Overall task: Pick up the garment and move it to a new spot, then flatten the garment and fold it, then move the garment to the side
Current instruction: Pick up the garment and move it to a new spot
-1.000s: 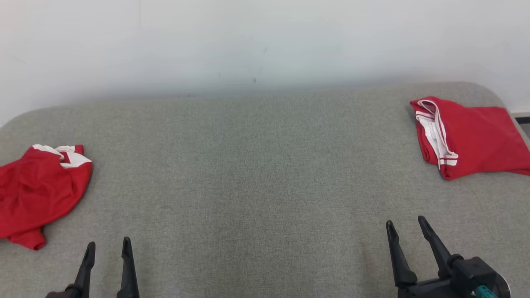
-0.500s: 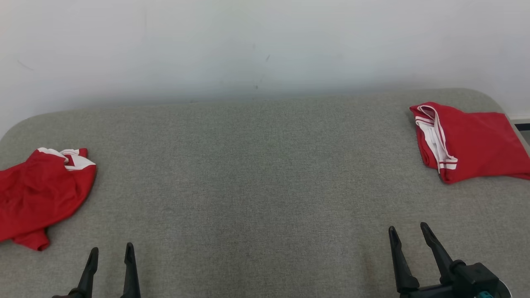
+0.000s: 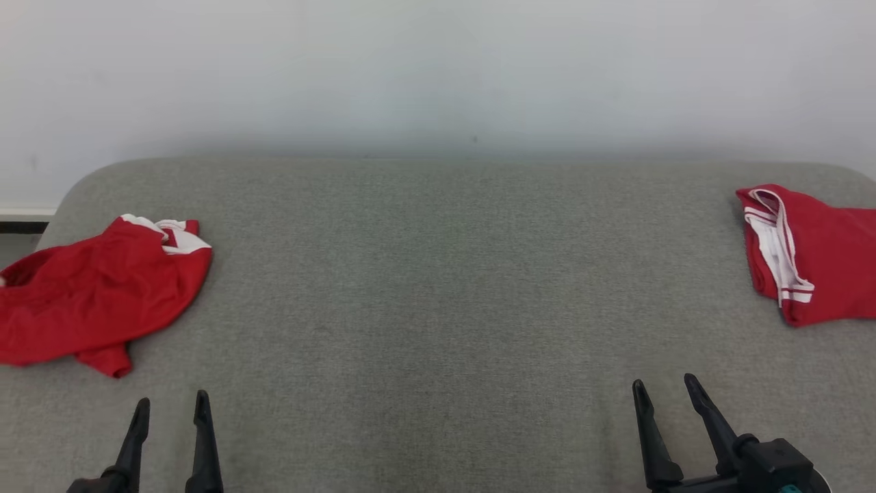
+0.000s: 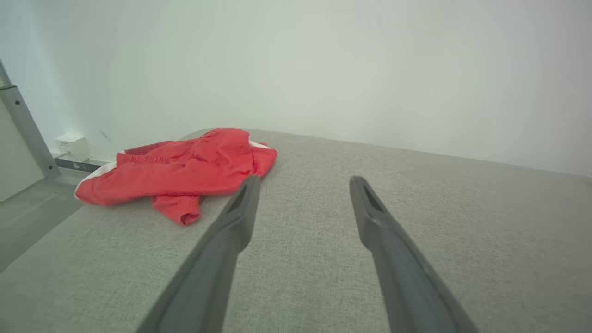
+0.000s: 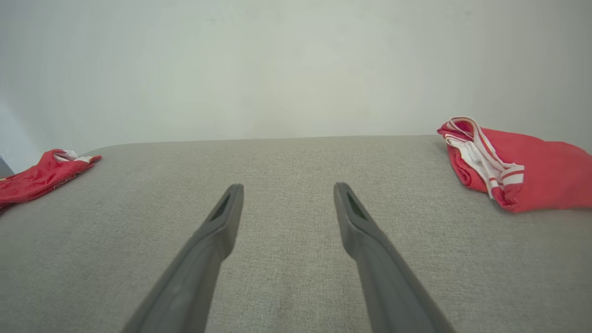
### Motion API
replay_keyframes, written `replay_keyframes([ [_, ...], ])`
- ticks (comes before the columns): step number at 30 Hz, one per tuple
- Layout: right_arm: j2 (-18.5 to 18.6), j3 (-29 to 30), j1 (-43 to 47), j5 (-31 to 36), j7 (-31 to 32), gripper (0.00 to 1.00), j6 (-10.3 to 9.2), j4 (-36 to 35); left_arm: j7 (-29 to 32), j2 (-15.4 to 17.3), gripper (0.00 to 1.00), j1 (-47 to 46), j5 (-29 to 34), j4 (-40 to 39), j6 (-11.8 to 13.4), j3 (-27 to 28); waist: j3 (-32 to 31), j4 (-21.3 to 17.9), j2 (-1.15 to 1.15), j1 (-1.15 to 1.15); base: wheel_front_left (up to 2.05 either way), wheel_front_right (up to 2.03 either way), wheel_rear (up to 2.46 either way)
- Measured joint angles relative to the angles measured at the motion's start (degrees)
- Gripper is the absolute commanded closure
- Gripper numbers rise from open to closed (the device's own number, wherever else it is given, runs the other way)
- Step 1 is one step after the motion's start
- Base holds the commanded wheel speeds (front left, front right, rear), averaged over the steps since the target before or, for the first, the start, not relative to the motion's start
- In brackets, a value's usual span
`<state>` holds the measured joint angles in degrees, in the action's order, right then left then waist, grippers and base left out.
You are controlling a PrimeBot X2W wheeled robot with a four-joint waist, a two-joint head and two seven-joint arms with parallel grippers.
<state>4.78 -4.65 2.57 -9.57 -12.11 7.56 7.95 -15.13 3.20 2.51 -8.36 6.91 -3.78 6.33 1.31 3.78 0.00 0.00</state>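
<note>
A crumpled red garment [image 3: 96, 294] with white trim lies at the left end of the grey padded table [image 3: 438, 287]; it also appears as the crumpled garment [image 4: 185, 166] and the crumpled garment [image 5: 41, 175]. My left gripper [image 3: 171, 407] hovers open near the front edge, just right of and below it, nothing between its fingers [image 4: 240, 208]. My right gripper [image 3: 664, 387] stands open at the lower right, empty, its fingers [image 5: 351, 217] pointing over bare table.
A second red garment [image 3: 814, 253], folded with a white striped band, rests at the table's right end, seen too as the folded garment [image 5: 513, 166]. A white wall [image 3: 438, 68] backs the table. A grey post [image 4: 27, 129] and wall socket [image 4: 71, 145] stand past the left edge.
The whole picture has shifted right, so the camera has turned left. Both grippers stay open and the garments lie as before.
</note>
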Motion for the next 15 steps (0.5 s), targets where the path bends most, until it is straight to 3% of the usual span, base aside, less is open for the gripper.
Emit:
replay_keyframes([
  [15, -0.25, -1.52, -1.86, -0.09, -0.54, 0.00, 0.00, 1.86, 0.00, 0.43, 0.00, -0.95, -0.34, 0.70, 0.77, 2.10, 1.71, 12.65, 0.01, 0.00, 0.00, 0.00, 0.00],
])
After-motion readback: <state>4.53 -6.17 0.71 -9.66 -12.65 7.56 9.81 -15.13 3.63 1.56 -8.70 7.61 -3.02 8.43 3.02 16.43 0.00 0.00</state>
